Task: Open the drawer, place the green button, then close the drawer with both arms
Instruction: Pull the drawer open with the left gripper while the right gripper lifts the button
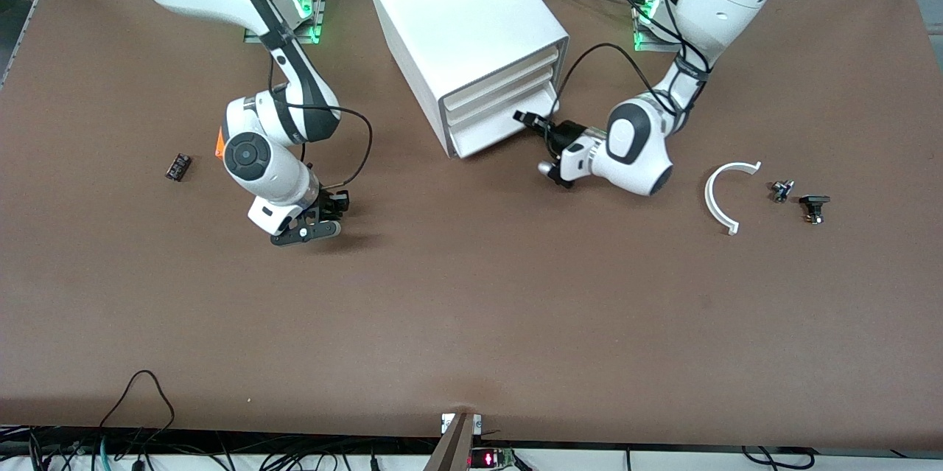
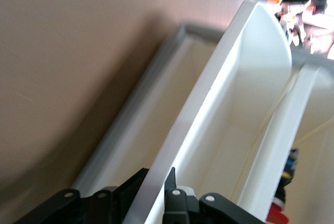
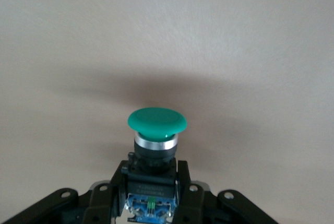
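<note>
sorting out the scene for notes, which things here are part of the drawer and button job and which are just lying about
In the job:
- drawer in the white cabinet, left gripper shut on its front edge
- button, green cap, right gripper shut on its body

Lying about:
- white curved piece
- two small dark parts beside it
- small dark block toward the right arm's end

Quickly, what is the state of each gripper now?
Left gripper: shut on the front lip of the drawer.
Right gripper: shut on the green button, low over the table.
</note>
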